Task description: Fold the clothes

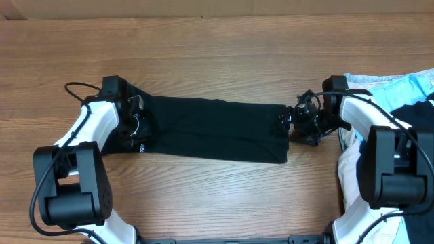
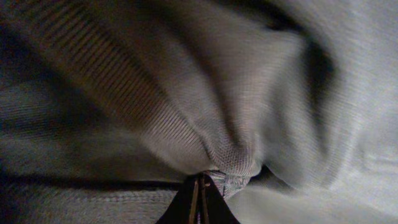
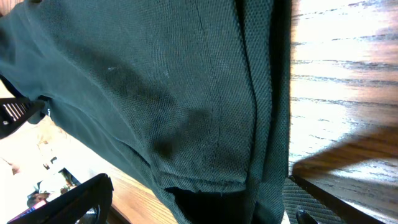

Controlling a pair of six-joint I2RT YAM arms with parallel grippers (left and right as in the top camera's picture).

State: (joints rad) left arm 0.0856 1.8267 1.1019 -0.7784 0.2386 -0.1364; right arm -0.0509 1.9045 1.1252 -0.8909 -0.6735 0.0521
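Note:
The black T-shirt [image 1: 210, 129] lies as a long flat band across the middle of the wooden table, running left to right. My left gripper [image 1: 139, 132] is at its left end. In the left wrist view its jaws [image 2: 200, 193] are shut on a pinched fold of the knit [image 2: 186, 93]. My right gripper [image 1: 288, 125] is at the band's right end. In the right wrist view its fingers [image 3: 199, 205] stand wide apart with the shirt's hemmed edge [image 3: 155, 93] between them. A small white label shows beside my left gripper.
A light-blue garment [image 1: 400, 88], a rumpled black garment [image 1: 417, 112] and white cloth [image 1: 349, 169] are heaped at the right edge, behind my right arm. Bare wood [image 1: 217, 54] lies beyond the shirt and in front of it.

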